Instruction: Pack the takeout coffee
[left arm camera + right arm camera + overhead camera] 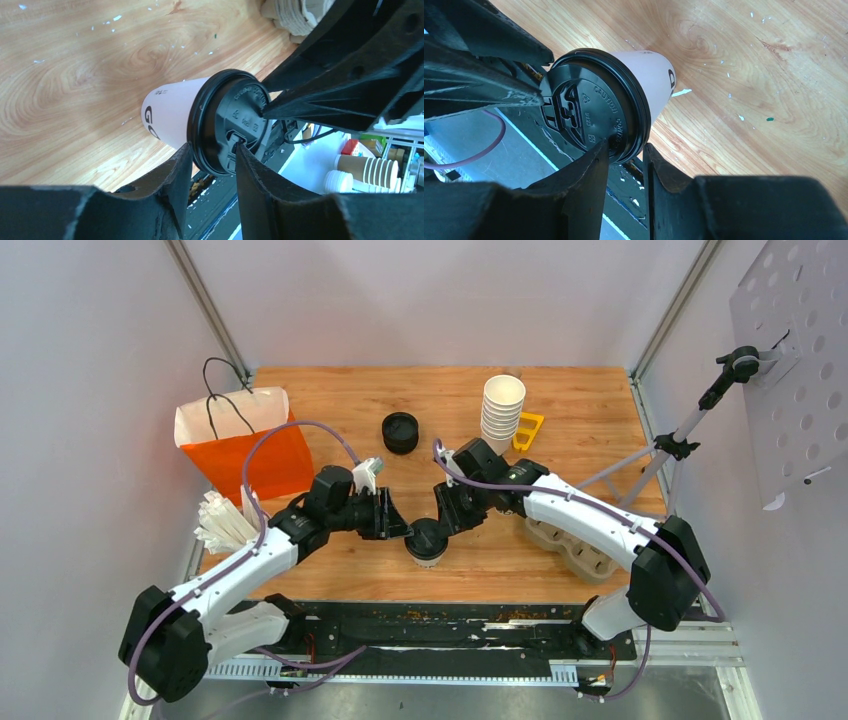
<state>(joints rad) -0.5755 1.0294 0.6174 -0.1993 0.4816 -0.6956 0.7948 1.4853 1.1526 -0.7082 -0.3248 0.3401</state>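
Top external shows a wooden desk (330, 390) between white walls (420, 300). By its near edge the right gripper (626, 150) stands parted at the "CAUTION"-embossed lid (594, 107) of the coffee cup (427, 543); the left gripper (214, 150) stands parted astride its rim.

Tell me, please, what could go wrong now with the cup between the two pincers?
1. The right pincer could close on only the rim of the black lid; on lifting, the lid may pop off and the cup may drop.
2. The left pincer is at the same lid, very near the other one; they may bump or tip the cup.
3. The cup is near the front edge of the table and could fall off.
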